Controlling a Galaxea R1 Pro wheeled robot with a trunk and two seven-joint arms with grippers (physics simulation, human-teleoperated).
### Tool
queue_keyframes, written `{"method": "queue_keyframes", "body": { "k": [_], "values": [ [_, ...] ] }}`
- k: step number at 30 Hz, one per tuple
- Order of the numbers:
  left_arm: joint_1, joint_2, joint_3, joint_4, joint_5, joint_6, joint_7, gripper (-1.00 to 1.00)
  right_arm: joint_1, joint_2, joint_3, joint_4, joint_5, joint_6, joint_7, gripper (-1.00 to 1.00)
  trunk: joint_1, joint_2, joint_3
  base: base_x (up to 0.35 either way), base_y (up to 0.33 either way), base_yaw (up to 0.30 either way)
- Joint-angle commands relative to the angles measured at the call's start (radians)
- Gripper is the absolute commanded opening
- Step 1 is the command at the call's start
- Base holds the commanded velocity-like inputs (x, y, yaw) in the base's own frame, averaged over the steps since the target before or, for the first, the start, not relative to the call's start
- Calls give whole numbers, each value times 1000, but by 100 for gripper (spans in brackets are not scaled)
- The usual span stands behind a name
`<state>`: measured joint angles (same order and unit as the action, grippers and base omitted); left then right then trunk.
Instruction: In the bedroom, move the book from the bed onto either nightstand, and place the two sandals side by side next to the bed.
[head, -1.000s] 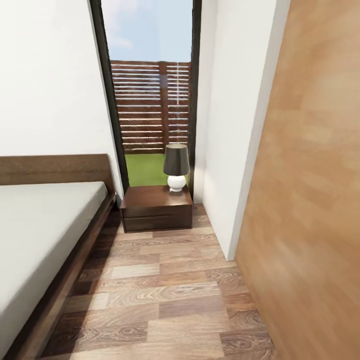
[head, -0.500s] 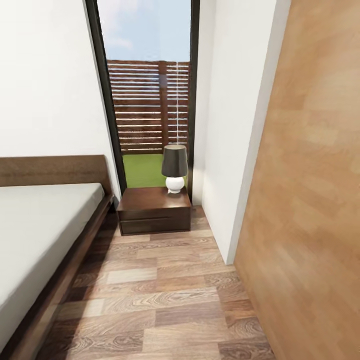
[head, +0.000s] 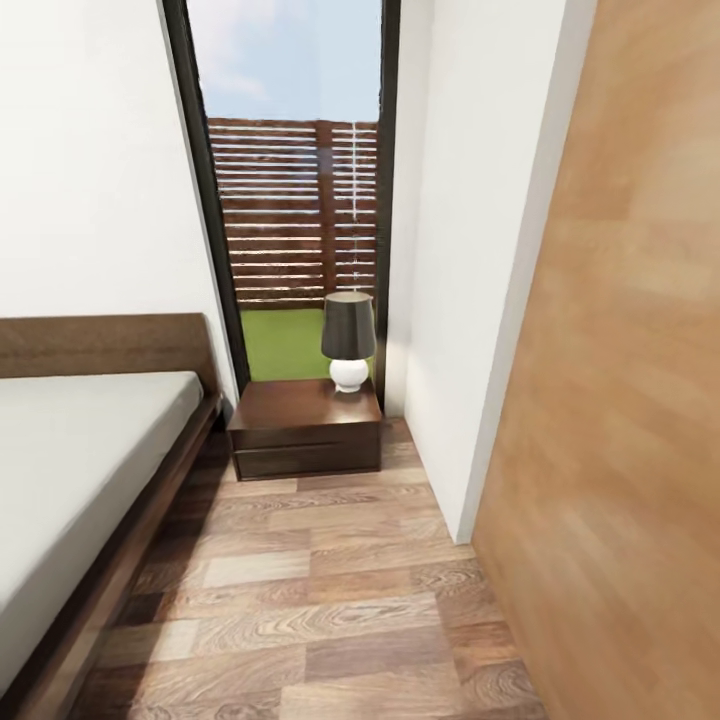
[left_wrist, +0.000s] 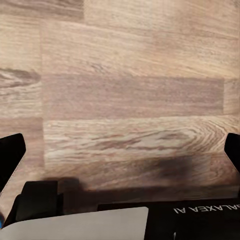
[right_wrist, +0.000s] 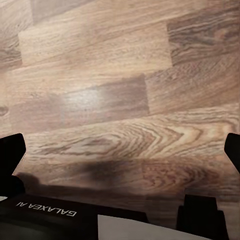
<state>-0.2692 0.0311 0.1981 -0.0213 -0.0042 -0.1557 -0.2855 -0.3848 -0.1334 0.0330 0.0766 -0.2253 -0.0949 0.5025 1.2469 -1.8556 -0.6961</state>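
The bed (head: 80, 470), with its dark wooden frame and off-white mattress, runs along the left of the head view. Its visible mattress is bare. Beyond its headboard corner stands the nightstand (head: 305, 425), dark reddish-brown, with a dark-shaded lamp (head: 348, 340) on its right rear corner. The book and the two sandals are out of view. My left gripper (left_wrist: 120, 152) is open, its black fingertips (left_wrist: 10, 155) wide apart above bare plank floor. My right gripper (right_wrist: 120, 152) is open the same way over the floor, with nothing between its fingers.
A wood-plank floor strip (head: 310, 590) leads between the bed and a light-brown wooden panel (head: 620, 380) on the right. A white wall corner (head: 470, 300) juts out beside the nightstand. Behind the nightstand is a tall dark-framed window (head: 295, 180).
The whole head picture has shifted slightly, so the camera has moved. The bed edge sits a bit further left in view. Nothing in the room has moved.
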Motion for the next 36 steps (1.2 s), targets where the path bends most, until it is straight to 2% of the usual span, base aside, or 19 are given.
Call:
{"method": "queue_keyframes", "body": {
  "k": [1,25,36],
  "values": [
    [-1,1,5,1,0,-2,-4,100,-2,0,4,5,-8,-6,5,100,0,0,-1,315,0,0],
    [-1,0,4,2,0,-2,-4,100,-2,0,4,5,-8,-6,5,100,0,0,-1,316,-57,2],
    [-1,0,4,1,0,-2,-4,100,-2,0,4,5,-8,-6,4,100,0,0,-1,63,-1,172]
  ]
}}
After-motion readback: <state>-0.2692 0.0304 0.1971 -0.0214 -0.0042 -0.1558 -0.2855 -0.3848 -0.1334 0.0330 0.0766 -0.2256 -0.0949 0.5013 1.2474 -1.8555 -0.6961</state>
